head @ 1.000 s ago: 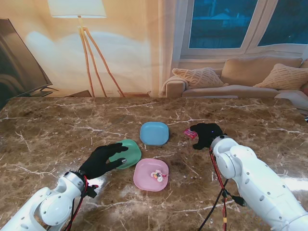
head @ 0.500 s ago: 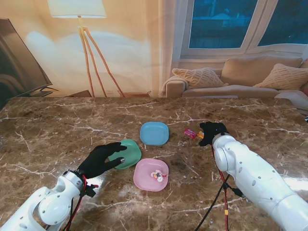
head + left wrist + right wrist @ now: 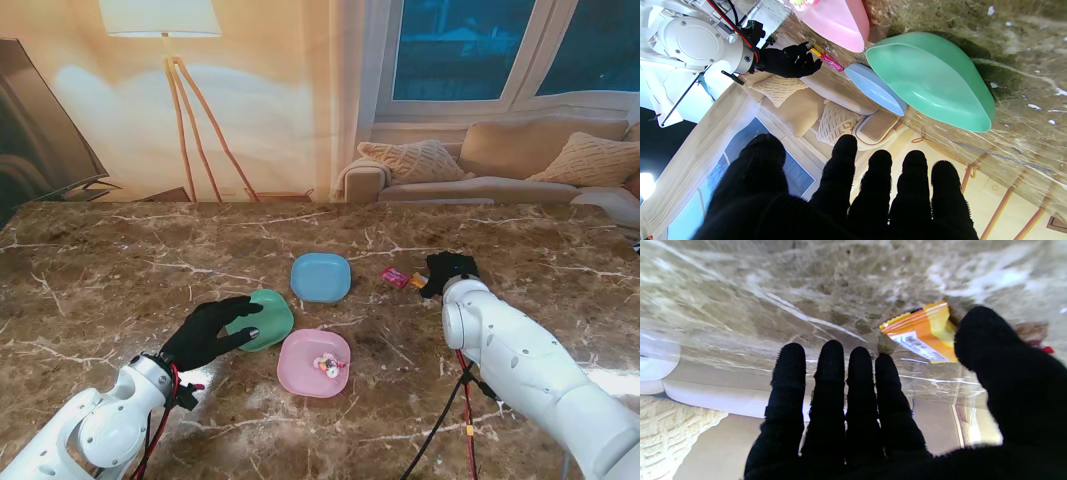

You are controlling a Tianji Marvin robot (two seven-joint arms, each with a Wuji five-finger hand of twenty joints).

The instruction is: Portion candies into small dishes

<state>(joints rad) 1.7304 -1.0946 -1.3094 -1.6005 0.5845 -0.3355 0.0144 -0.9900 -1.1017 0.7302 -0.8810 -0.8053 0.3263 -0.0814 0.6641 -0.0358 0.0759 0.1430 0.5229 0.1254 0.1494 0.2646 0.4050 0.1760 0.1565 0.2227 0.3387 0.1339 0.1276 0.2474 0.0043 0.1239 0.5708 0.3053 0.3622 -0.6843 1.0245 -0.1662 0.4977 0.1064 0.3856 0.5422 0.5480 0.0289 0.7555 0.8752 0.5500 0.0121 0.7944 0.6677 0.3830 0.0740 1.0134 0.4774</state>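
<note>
Three small dishes sit mid-table: a blue dish (image 3: 321,277) farthest, a green dish (image 3: 266,320) to its left and nearer, and a pink dish (image 3: 300,372) nearest, holding a few candies (image 3: 326,365). My left hand (image 3: 210,332) is open, its fingertips (image 3: 913,163) hovering well above the green dish (image 3: 933,76). My right hand (image 3: 447,270) is open just right of two loose wrapped candies, a pink candy (image 3: 396,277) and an orange candy (image 3: 417,282). In the right wrist view the orange candy (image 3: 923,333) lies on the marble between thumb and fingers (image 3: 840,380), ungripped.
The brown marble table (image 3: 120,270) stretches wide on both sides of the dishes. A red wrapper (image 3: 1037,336) shows partly behind my right thumb. A sofa with cushions and a floor lamp stand beyond the far edge.
My right hand has slid a little to the right and away from me, uncovering the orange candy it had been over. The left hand and the dishes have not moved.
</note>
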